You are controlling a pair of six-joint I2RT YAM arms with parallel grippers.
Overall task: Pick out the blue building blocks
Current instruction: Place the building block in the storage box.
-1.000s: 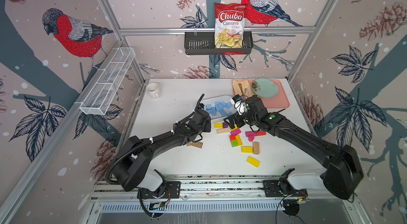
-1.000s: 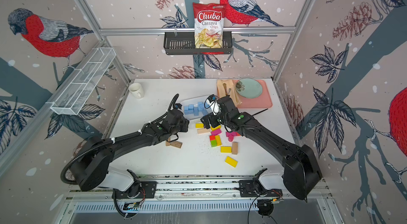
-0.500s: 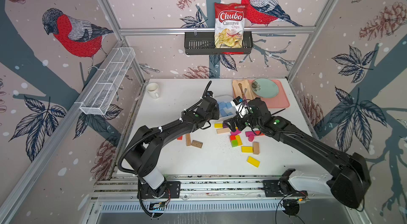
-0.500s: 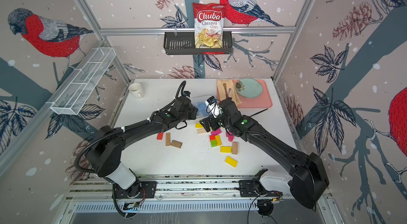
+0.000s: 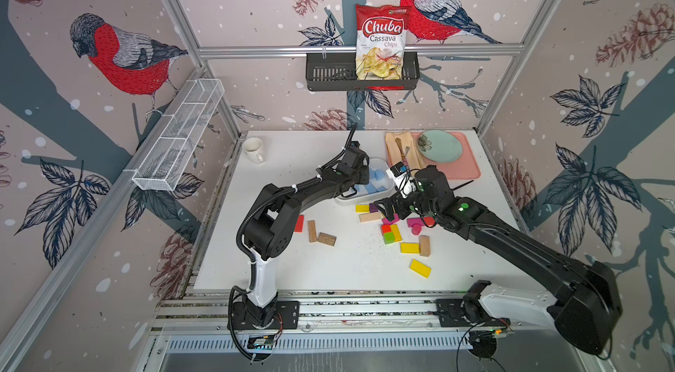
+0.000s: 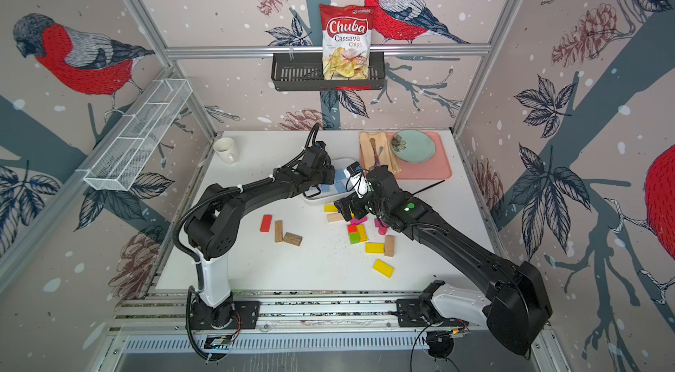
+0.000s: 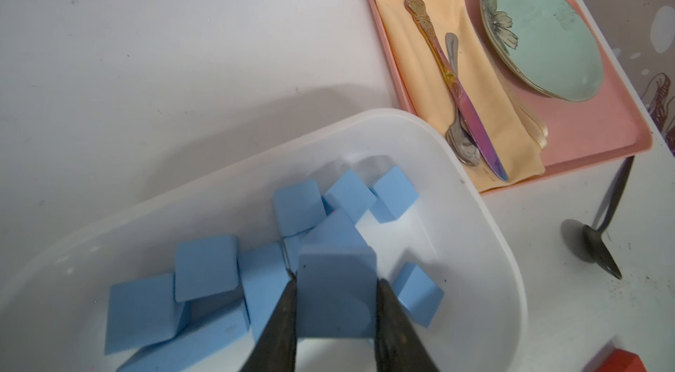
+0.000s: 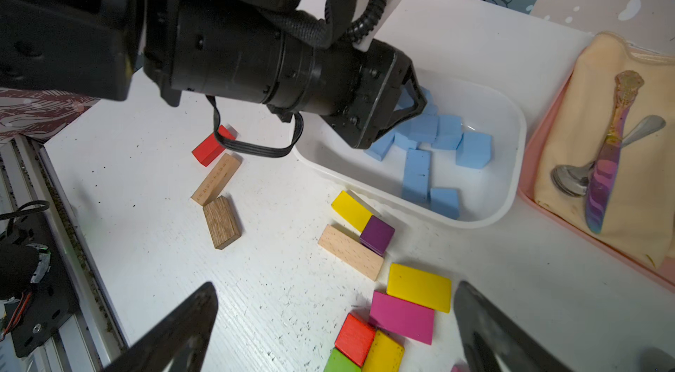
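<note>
My left gripper (image 7: 336,300) is shut on a blue building block (image 7: 336,289) and holds it just above the white tub (image 7: 475,205). Several more blue building blocks (image 7: 204,268) lie loose inside the tub; they show in both top views (image 5: 376,180) (image 6: 341,184) and in the right wrist view (image 8: 416,173). The left gripper (image 5: 361,176) hangs over the tub's left end. My right gripper (image 8: 336,286) stands open and empty, well above the coloured blocks beside the tub's near side (image 5: 392,207).
Yellow (image 8: 418,286), pink (image 8: 401,317), red, green, purple and plain wooden blocks lie near the right gripper. A red block (image 8: 212,147) and two wooden blocks (image 8: 221,222) lie to the left. A pink tray (image 5: 467,169) with napkin, cutlery and plate, a black spoon (image 7: 591,242) and a mug (image 5: 252,149) stand at the back.
My left arm has swung from the table left of the pile towards the back and right, ending over the tub with the blue block. The right gripper has barely shifted.
</note>
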